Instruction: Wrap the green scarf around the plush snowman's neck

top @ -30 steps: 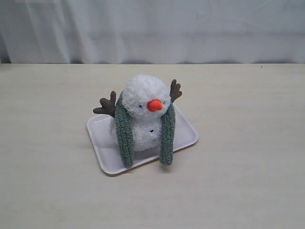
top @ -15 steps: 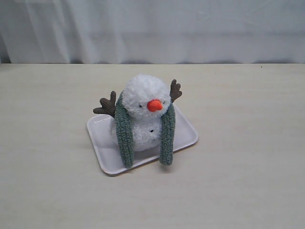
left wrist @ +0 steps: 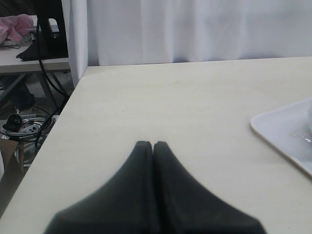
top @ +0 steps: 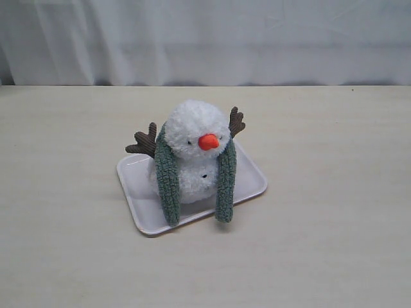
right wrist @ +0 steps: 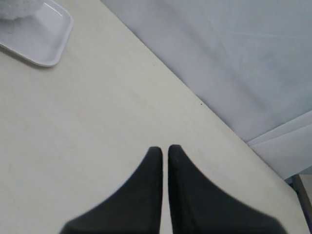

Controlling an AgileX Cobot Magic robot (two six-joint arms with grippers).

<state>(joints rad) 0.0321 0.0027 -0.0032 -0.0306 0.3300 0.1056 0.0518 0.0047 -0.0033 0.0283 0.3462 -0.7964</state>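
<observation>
Loosely, fuzzy green scarf (top: 168,186) drapes fluffy snowman (top: 196,125); left tool (left wrist: 153,144), right tool (right wrist: 165,148) closed.

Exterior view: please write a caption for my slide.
Plush snowman on a white tray, green scarf draped around its neck, ends hanging in front.

The left gripper (left wrist: 153,144) hovers low over a pale wooden table (left wrist: 185,107), its dark jaws pressed together, holding nothing. Ahead and off to one side lies a white tray (left wrist: 282,131) corner. Farther ahead hangs a white curtain (left wrist: 195,29).
</observation>
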